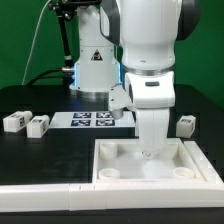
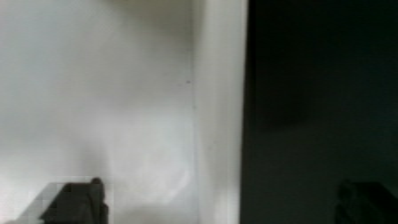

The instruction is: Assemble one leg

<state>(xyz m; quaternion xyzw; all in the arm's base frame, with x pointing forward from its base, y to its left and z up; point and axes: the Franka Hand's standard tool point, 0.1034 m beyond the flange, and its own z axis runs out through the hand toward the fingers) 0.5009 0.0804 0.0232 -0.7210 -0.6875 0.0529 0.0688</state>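
Observation:
Three legs show in the exterior view, each a small white block with a tag. Two lie at the exterior view's left (image 1: 12, 121) (image 1: 38, 125) and one at its right (image 1: 185, 125). The large white square panel (image 1: 120, 172) lies in front, with round sockets in its corners. My gripper (image 1: 148, 152) hangs low over the panel's back part, close to its far rim. In the wrist view the gripper (image 2: 221, 205) is open and empty. One dark fingertip (image 2: 75, 203) is over the white panel (image 2: 107, 100), the other over the black table (image 2: 320, 90).
The marker board (image 1: 95, 120) lies flat on the black table behind the panel, between the legs. The robot's base and a black stand rise at the back. The panel's raised rim (image 1: 100, 150) runs between the gripper's fingers.

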